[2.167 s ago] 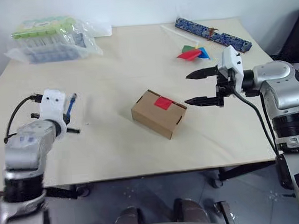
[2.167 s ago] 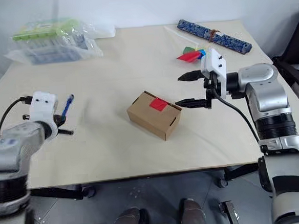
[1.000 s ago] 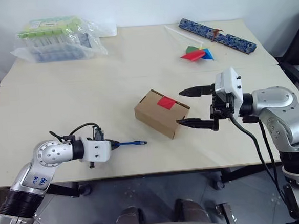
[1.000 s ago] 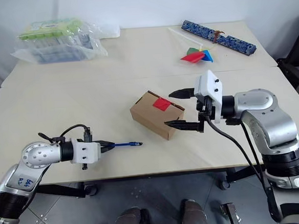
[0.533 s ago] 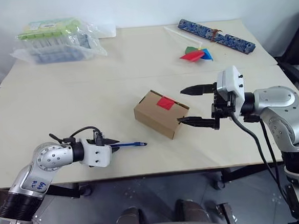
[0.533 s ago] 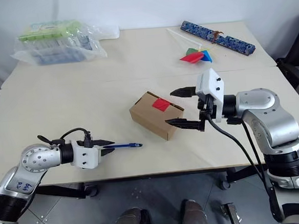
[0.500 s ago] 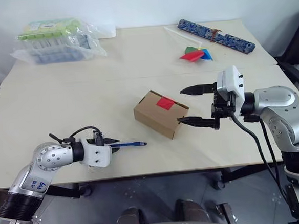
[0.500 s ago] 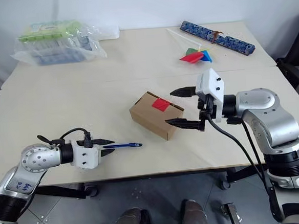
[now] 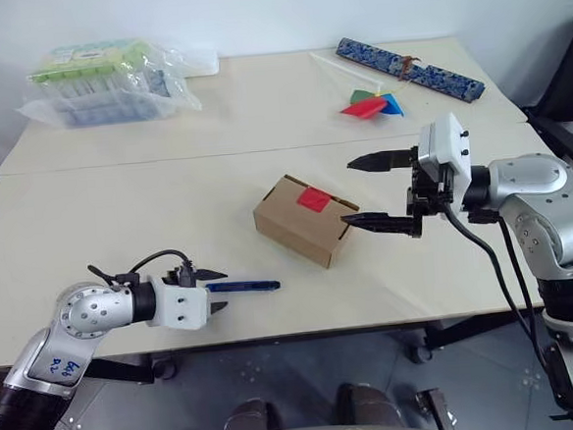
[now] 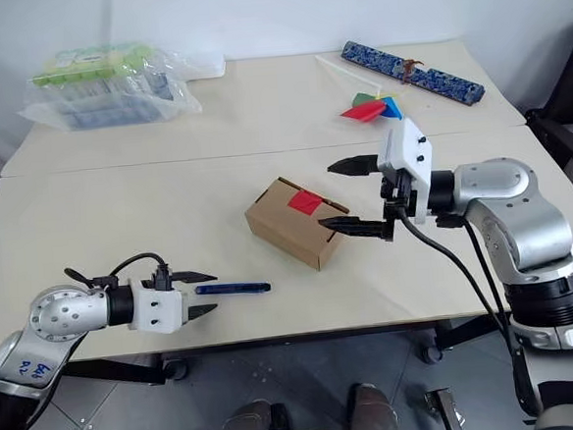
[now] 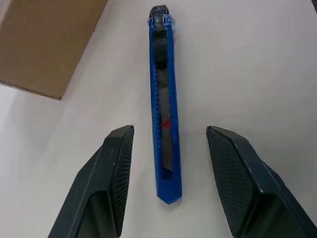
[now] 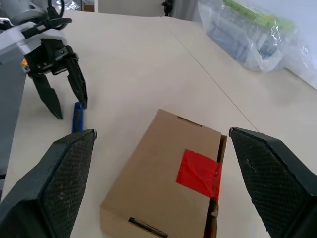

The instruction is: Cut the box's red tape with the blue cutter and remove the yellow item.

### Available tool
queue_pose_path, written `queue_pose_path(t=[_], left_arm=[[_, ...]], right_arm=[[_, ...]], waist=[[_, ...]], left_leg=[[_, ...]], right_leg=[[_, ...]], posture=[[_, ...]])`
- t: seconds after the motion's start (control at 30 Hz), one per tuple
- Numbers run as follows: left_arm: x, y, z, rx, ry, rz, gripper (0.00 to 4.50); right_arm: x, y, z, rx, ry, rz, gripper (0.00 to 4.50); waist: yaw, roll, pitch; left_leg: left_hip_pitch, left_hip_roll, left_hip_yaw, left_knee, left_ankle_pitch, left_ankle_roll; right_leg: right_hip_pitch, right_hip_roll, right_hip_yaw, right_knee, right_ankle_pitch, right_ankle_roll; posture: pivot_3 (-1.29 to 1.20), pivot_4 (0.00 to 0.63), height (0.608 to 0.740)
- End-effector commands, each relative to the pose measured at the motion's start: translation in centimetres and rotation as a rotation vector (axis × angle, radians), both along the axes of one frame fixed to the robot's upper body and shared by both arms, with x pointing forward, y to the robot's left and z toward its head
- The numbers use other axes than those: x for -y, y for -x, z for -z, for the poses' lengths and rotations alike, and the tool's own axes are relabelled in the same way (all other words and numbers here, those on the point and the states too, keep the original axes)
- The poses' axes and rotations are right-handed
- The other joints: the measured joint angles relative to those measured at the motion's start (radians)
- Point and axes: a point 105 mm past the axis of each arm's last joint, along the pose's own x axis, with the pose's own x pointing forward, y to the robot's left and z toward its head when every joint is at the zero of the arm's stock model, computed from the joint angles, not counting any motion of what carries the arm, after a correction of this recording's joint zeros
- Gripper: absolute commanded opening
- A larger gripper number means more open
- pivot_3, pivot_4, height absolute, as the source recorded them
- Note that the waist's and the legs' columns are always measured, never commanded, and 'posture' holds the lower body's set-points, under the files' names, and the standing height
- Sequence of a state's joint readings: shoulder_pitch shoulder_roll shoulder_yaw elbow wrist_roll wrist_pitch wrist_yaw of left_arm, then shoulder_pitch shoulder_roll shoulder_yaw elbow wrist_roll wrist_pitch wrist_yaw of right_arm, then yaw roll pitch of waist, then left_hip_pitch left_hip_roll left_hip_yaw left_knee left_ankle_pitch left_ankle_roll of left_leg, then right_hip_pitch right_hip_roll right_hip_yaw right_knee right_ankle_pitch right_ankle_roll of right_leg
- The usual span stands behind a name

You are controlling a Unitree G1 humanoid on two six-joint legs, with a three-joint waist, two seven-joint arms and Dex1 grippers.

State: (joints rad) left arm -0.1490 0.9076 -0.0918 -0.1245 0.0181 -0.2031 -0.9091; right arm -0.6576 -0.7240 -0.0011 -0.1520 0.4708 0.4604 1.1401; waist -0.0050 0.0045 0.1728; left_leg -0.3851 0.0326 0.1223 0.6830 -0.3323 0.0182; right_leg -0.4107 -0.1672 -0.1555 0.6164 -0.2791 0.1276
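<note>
Across the pale table (image 9: 118,197) we see the box (image 9: 305,220) near the middle, its red tape (image 9: 314,198) on top. Our left gripper (image 11: 170,173) spreads its fingers around the blue cutter (image 11: 163,104), which lies flat without touching them. Our right gripper (image 9: 375,191) hovers wide apart beside the box.

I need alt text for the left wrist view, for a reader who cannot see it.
The blue cutter lies flat on the pale table, between the two black fingers of the open left gripper, which do not touch it. A corner of the brown box sits beyond it.
</note>
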Motion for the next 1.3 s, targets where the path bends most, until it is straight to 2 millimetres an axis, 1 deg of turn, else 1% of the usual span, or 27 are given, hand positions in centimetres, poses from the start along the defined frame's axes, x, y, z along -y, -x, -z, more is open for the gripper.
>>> queue_pose_path(t=[0.03,0.17,0.23,0.4,0.53,0.63,0.77,0.83,0.97,1.13,1.3], left_arm=[[-0.5,0.7,1.0,-0.235,0.083,-0.084,2.51],[-0.8,0.1,-1.2,-0.342,0.205,-0.102,2.51],[-1.0,-0.4,-2.0,-0.385,0.246,-0.107,2.51],[-1.1,-1.2,-2.5,-0.453,0.289,-0.074,2.51],[-1.4,-1.6,-1.3,-0.514,0.227,-0.03,2.51],[-1.0,-1.8,-1.2,-0.542,0.229,0.004,2.51],[-1.1,-2.0,0.0,-0.584,0.154,0.037,2.51],[-0.8,-2.9,0.0,-0.558,0.17,0.034,2.51],[-0.2,-4.4,-0.8,-0.496,0.192,0.038,2.51],[-0.4,-4.6,-0.7,-0.492,0.161,0.044,2.51],[-0.6,-4.0,-0.2,-0.53,0.134,0.055,2.51]], right_arm=[[-0.2,0.3,-1.0,0.047,-0.001,-0.02,4.5],[-0.2,-0.1,-1.1,0.052,0.001,-0.018,4.5],[-0.3,-0.2,-1.1,0.054,-0.002,-0.019,4.5],[-0.4,-0.4,-1.2,0.058,-0.003,-0.02,4.5],[-0.4,-0.4,-1.2,0.064,-0.001,-0.016,4.5],[-0.3,-0.4,-1.4,0.064,-0.005,-0.014,4.5],[-0.2,-0.4,-1.4,0.065,-0.002,-0.009,4.5],[-0.3,-0.4,-1.4,0.067,-0.003,-0.008,4.5],[-0.3,-0.1,-1.5,0.069,-0.005,-0.005,4.5],[0.0,0.0,-1.5,0.067,-0.003,0.007,4.5],[0.2,0.0,-1.5,0.067,-0.001,0.014,4.5]], waist=[[-0.001,0.0,0.0],[0.0,-0.001,0.0],[0.0,-0.001,0.001],[0.002,-0.002,0.001],[0.002,-0.002,0.001],[0.001,-0.002,0.001],[0.001,-0.003,0.002],[0.003,-0.003,0.002],[0.005,-0.003,0.002],[0.001,-0.003,0.002],[0.001,-0.003,0.002]], left_leg=[[0.0,0.0,0.0,0.0,0.0,0.0],[-0.001,0.0,0.0,0.0,0.0,0.0],[-0.002,0.0,0.001,0.001,0.0,0.0],[-0.002,-0.001,0.001,0.001,0.0,0.0],[-0.003,-0.001,0.002,0.001,0.0,0.0],[-0.003,-0.001,0.002,0.001,0.0,0.0],[-0.003,-0.001,0.002,0.001,0.0,0.0],[-0.003,-0.001,0.002,0.001,0.0,0.0],[-0.003,-0.001,0.002,0.002,0.0,0.0],[-0.003,-0.001,0.002,0.002,0.0,0.0],[-0.003,-0.001,0.002,0.002,0.0,0.0]], right_leg=[[0.0,0.0,0.0,0.0,0.0,0.0],[-0.001,0.0,0.0,0.0,0.0,0.0],[-0.001,0.0,0.0,0.0,0.0,0.0],[-0.001,0.0,-0.001,0.0,0.0,0.0],[-0.001,0.0,-0.001,0.0,0.0,0.0],[-0.001,0.0,-0.001,0.0,0.0,0.0],[-0.001,0.0,-0.001,0.0,0.0,0.0],[-0.001,0.0,-0.001,0.0,0.0,0.0],[-0.001,0.0,-0.001,0.0,0.0,0.0],[-0.001,0.0,-0.001,0.0,0.0,0.0],[-0.001,0.0,-0.001,0.0,0.0,0.0]], posture=[[0.0,0.15,0.74],[0.0,0.15,0.74],[0.0,0.15,0.74],[0.0,0.15,0.74],[0.0,0.15,0.74],[0.0,0.15,0.74],[0.0,0.15,0.74],[0.0,0.15,0.74],[0.0,0.15,0.74],[0.0,0.15,0.74],[0.0,0.15,0.74]])
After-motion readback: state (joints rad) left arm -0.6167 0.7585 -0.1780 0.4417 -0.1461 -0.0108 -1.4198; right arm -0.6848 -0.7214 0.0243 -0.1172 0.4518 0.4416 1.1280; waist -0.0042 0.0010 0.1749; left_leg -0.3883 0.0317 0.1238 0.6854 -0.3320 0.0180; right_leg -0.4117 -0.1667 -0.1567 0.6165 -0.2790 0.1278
